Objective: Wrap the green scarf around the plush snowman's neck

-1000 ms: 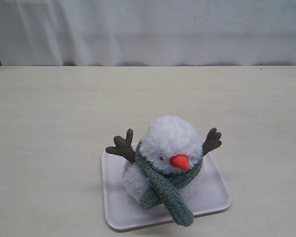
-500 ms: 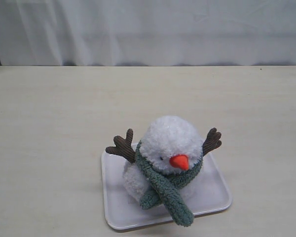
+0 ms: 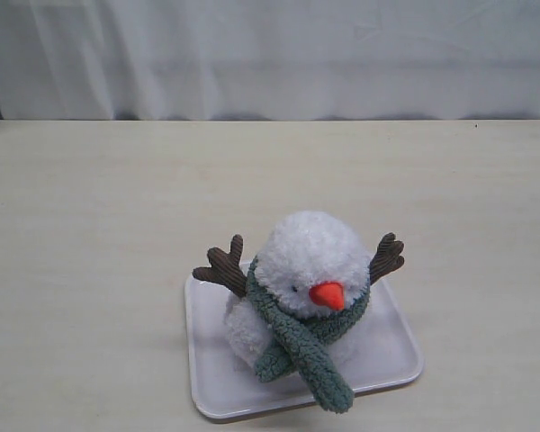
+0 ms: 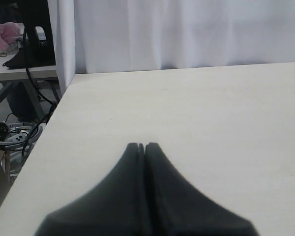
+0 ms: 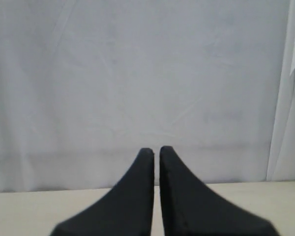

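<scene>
Encircling plush snowman [image 3: 310, 250], green scarf [image 3: 308, 358] ends cross frontward.

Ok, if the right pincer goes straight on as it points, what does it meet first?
Probably the white curtain beyond the table; nothing else shows ahead of the right pincer, though depth is unclear.

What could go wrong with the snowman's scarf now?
1. The green scarf is only crossed in front of the plush snowman, with no knot visible, so a bump might let it slide loose.
2. Its longer end reaches the front rim of the white tray. If someone moves the tray, that end could catch and tug the wrap undone.
</scene>
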